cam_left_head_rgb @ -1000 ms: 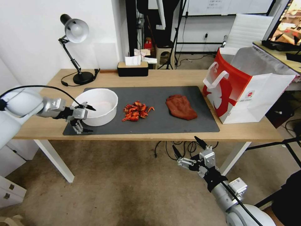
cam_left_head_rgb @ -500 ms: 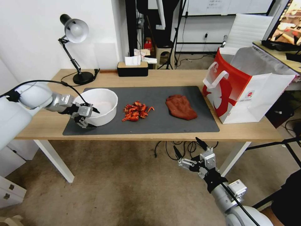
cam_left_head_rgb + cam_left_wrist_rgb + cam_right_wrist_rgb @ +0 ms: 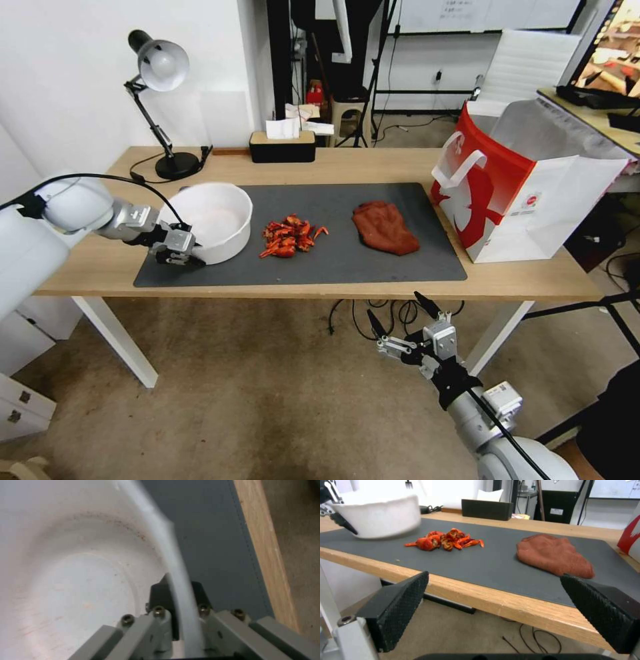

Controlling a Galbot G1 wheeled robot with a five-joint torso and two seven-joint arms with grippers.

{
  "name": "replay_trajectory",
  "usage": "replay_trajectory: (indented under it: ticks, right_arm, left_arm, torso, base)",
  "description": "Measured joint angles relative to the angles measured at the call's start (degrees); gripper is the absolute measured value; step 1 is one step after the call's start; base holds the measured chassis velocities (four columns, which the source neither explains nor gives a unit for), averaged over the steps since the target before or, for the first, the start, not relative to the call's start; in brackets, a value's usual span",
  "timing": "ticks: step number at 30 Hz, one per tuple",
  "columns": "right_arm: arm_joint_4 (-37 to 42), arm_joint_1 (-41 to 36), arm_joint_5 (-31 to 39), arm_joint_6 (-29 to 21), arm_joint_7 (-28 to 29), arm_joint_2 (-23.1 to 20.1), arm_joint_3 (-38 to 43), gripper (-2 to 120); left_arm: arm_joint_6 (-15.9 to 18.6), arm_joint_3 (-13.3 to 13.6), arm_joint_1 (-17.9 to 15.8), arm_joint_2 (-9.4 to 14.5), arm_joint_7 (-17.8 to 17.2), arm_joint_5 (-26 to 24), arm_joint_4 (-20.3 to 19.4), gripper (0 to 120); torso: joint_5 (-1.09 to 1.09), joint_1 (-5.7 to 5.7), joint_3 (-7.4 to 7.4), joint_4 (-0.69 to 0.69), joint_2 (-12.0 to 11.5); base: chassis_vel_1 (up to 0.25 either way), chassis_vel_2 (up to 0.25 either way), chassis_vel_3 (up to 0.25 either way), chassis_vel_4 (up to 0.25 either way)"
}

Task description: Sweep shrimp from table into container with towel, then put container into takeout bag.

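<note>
The white container stands at the left end of the dark mat on the table, slightly tipped. My left gripper is shut on its near rim; the left wrist view shows the container's rim pinched between the two fingers. The shrimp lie in a pile just right of the container. Further right on the mat lies the rust-red towel. The red and white takeout bag stands open at the table's right end. My right gripper hangs open in front of the table's front edge, facing the shrimp and towel.
A desk lamp with its cable stands at the back left, and a black tissue box sits at the back middle. Cables hang under the table. Another desk with a monitor is at the far right.
My left gripper moved in onto the container's near rim and shut on it; the container tipped and shifted slightly right. The right gripper has stayed put.
</note>
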Motion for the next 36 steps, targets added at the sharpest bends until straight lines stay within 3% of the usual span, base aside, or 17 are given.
replay_trajectory:
  ticks: [7, 10, 11, 15, 16, 19, 20, 23, 26, 28, 29, 32, 33, 35, 36]
  right_arm:
    - [-0.14, 0.06, 0.01, 0.25, 0.00, -0.05, -0.03, 100]
    - [-0.15, 0.11, 0.01, 0.27, 0.00, -0.05, -0.15, 100]
    - [-0.15, 0.11, 0.01, 0.27, 0.00, -0.05, -0.15, 100]
    - [-0.18, 0.15, -0.18, 0.28, 0.00, -0.01, -0.45, 100]
    - [-0.18, 0.15, -0.18, 0.28, 0.00, -0.01, -0.45, 100]
    - [-0.35, 0.23, -0.31, 0.31, -0.01, -0.06, -0.67, 100]
    - [-0.35, 0.23, -0.31, 0.31, -0.01, -0.06, -0.67, 100]
    - [-0.56, 0.45, -0.40, 0.32, -0.02, -0.12, -0.83, 100]
    - [-0.62, 0.48, -0.42, 0.32, -0.02, -0.18, -0.86, 100]
    - [-0.62, 0.39, -0.44, 0.32, -0.02, -0.39, -0.85, 100]
    - [-0.62, 0.39, -0.44, 0.32, -0.02, -0.39, -0.85, 100]
    - [-0.51, 0.07, -0.45, 0.32, -0.02, -0.42, -0.69, 100]
    - [-0.51, 0.07, -0.45, 0.32, -0.02, -0.42, -0.69, 100]
    - [-0.50, -0.04, -0.45, 0.32, -0.03, -0.40, -0.59, 100]
    - [-0.50, -0.04, -0.45, 0.32, -0.03, -0.40, -0.59, 100]
  left_arm:
    - [-0.80, -1.54, 1.94, 1.48, -0.06, -1.20, -1.87, 0]
    - [-2.18, -6.86, 6.44, 3.63, 0.00, -1.57, -5.39, 0]
    - [-2.18, -6.86, 6.44, 3.63, 0.00, -1.57, -5.39, 0]
    - [-5.65, -19.30, 17.37, 8.13, 0.37, -1.78, -13.83, 0]
    - [-5.65, -19.30, 17.37, 8.13, 0.37, -1.78, -13.83, 0]
    - [-9.04, -25.78, 26.55, 11.71, 1.06, -2.01, -19.49, 0]
    - [-9.04, -25.78, 26.55, 11.71, 1.06, -2.01, -19.49, 0]
    - [-12.72, -32.25, 34.60, 13.36, 2.66, -0.44, -23.91, 0]
    - [-14.51, -34.05, 36.22, 13.54, 3.67, 1.63, -25.44, 0]
    - [-17.58, -36.40, 38.10, 13.92, 6.60, 3.74, -27.84, 0]
    - [-17.58, -36.40, 38.10, 13.92, 6.60, 3.74, -27.84, 0]
    - [-18.69, -37.29, 38.59, 14.34, 12.83, 1.85, -29.45, 0]
    - [-18.69, -37.29, 38.59, 14.34, 12.83, 1.85, -29.45, 0]
    - [-22.27, -36.90, 38.86, 14.49, 16.68, 0.46, -29.88, 0]
    - [-22.27, -36.90, 38.86, 14.49, 16.68, 0.46, -29.88, 0]
  torso:
    - [0.00, 0.00, 0.00, 0.00, 0.00]
    - [-0.01, 0.00, 0.00, 0.00, 0.00]
    - [-0.01, 0.00, 0.00, 0.00, 0.00]
    - [0.01, 0.00, 0.00, 0.01, 0.00]
    - [0.01, 0.00, 0.00, 0.01, 0.00]
    - [0.00, 0.00, -0.01, 0.03, 0.00]
    - [0.00, 0.00, -0.01, 0.03, 0.00]
    - [0.00, 0.00, 0.00, 0.01, 0.00]
    - [0.00, 0.00, -0.01, 0.02, 0.00]
    - [0.00, 0.00, 0.00, 0.00, 0.00]
    - [0.00, 0.00, 0.00, 0.00, 0.00]
    - [0.00, 0.00, 0.00, 0.00, 0.00]
    - [0.00, 0.00, 0.00, 0.00, 0.00]
    - [0.01, 0.00, 0.00, 0.00, 0.00]
    - [0.01, 0.00, 0.00, 0.00, 0.00]
  base:
    - [0.000, 0.000, 0.000, 0.000]
    - [0.000, 0.000, 0.000, 0.000]
    - [0.000, 0.000, 0.000, 0.000]
    - [0.000, 0.000, 0.000, 0.000]
    - [0.000, 0.000, 0.000, 0.000]
    - [0.000, 0.000, 0.000, 0.000]
    - [0.000, 0.000, 0.000, 0.000]
    - [0.000, 0.000, 0.000, 0.000]
    - [0.000, 0.000, 0.000, 0.000]
    - [0.000, 0.000, 0.000, 0.000]
    - [0.000, 0.000, 0.000, 0.000]
    - [0.000, 0.000, 0.000, 0.000]
    - [0.000, 0.000, 0.000, 0.000]
    - [0.000, 0.000, 0.000, 0.000]
    - [0.000, 0.000, 0.000, 0.000]
